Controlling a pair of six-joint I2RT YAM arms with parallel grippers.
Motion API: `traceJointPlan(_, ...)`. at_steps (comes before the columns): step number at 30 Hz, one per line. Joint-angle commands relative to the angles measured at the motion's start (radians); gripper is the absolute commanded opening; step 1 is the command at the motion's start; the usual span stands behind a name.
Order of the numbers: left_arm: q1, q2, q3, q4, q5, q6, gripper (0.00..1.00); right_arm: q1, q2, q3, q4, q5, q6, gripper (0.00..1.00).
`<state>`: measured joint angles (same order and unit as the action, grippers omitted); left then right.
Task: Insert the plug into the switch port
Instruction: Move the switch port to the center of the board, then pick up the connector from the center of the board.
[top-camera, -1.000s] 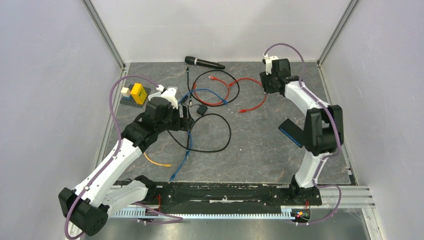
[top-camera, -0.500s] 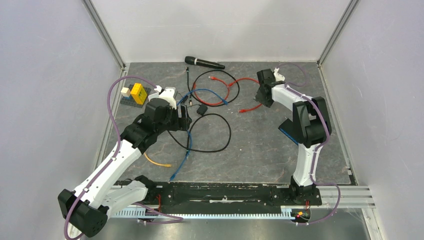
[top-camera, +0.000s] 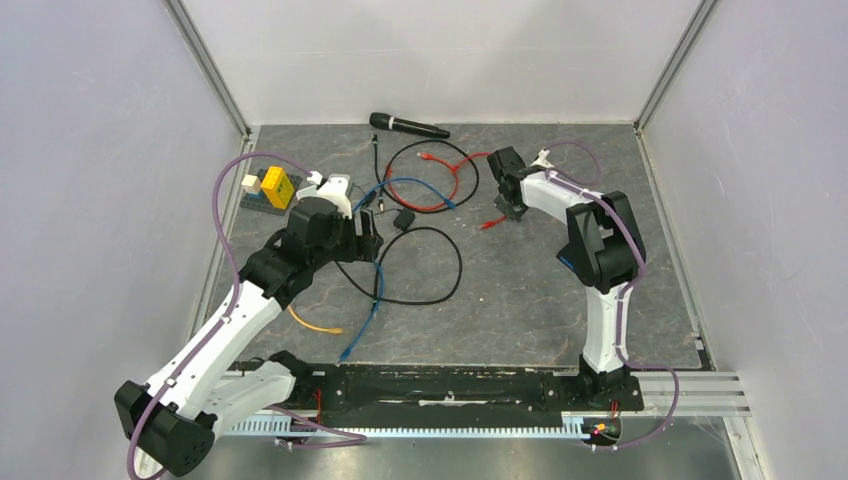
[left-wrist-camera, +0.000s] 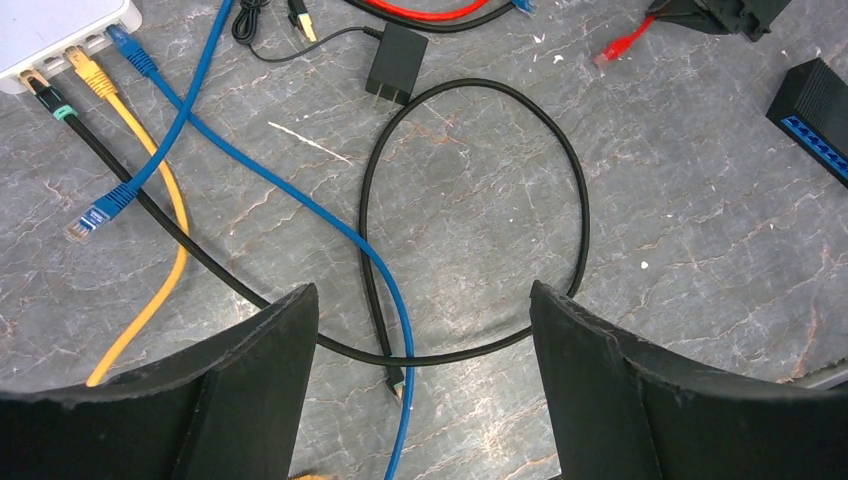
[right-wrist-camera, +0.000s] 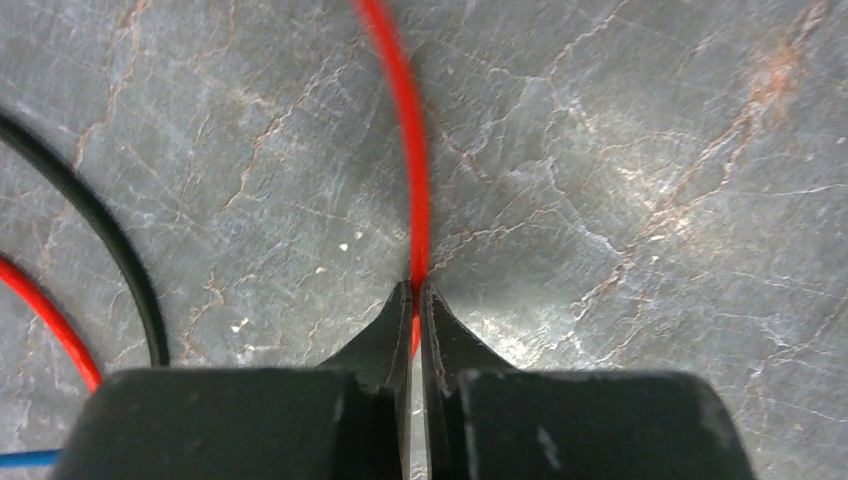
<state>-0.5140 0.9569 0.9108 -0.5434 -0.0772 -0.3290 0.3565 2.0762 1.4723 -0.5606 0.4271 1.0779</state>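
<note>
Red cable (right-wrist-camera: 405, 120) in right hand (right-wrist-camera: 415, 292)

Microphone (top-camera: 408, 126) lies behind the cables (top-camera: 461, 264).

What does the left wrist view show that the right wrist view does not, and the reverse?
Only the left wrist view shows the pale grey-white rounded switch box with black, yellow and blue cables running into its edge, the small black power adapter, and the left gripper, open and empty. Only the right wrist view shows the right gripper shut on the thin red cable up close. Both show the grey marbled table and some red cable.
</note>
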Motion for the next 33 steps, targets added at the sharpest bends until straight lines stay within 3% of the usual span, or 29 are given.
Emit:
traceJointPlan(1, -0.004, -0.024, 0.003, 0.041, -0.012, 0.022, 0.82, -0.003, 0.001, -0.002, 0.001, 0.092, -0.096, 0.00)
traceJointPlan(6, -0.004, -0.049, -0.008, 0.063, -0.016, 0.036, 0.82, -0.077, -0.168, -0.146, 0.270, 0.094, -0.552, 0.00)
traceJointPlan(10, -0.004, -0.048, -0.004, 0.089, 0.017, 0.080, 0.81, -0.138, -0.289, -0.197, 0.427, -0.062, -0.950, 0.00)
traceJointPlan(16, -0.004, -0.025, 0.066, 0.070, 0.059, 0.127, 0.79, -0.183, -0.405, -0.190, 0.446, -0.355, -1.355, 0.00)
traceJointPlan(19, -0.003, 0.003, 0.169, -0.028, -0.021, 0.107, 0.77, -0.184, -0.462, -0.207, 0.433, -0.548, -1.546, 0.00)
traceJointPlan(22, -0.002, 0.038, 0.242, -0.082, -0.094, 0.108, 0.77, -0.185, -0.499, -0.214, 0.392, -0.694, -1.659, 0.00)
traceJointPlan(28, 0.026, 0.107, 0.359, -0.165, -0.159, 0.097, 0.77, -0.182, -0.501, -0.063, 0.093, -0.979, -1.888, 0.00)
traceJointPlan(30, 0.046, 0.111, 0.374, -0.166, -0.146, 0.085, 0.77, -0.174, -0.530, -0.061, 0.101, -0.966, -1.887, 0.00)
traceJointPlan(31, 0.058, 0.113, 0.376, -0.158, -0.121, 0.084, 0.77, -0.172, -0.548, -0.090, 0.170, -0.910, -1.808, 0.00)
traceJointPlan(33, 0.070, 0.126, 0.364, -0.118, -0.029, 0.108, 0.79, -0.171, -0.570, -0.144, 0.310, -0.740, -1.584, 0.10)
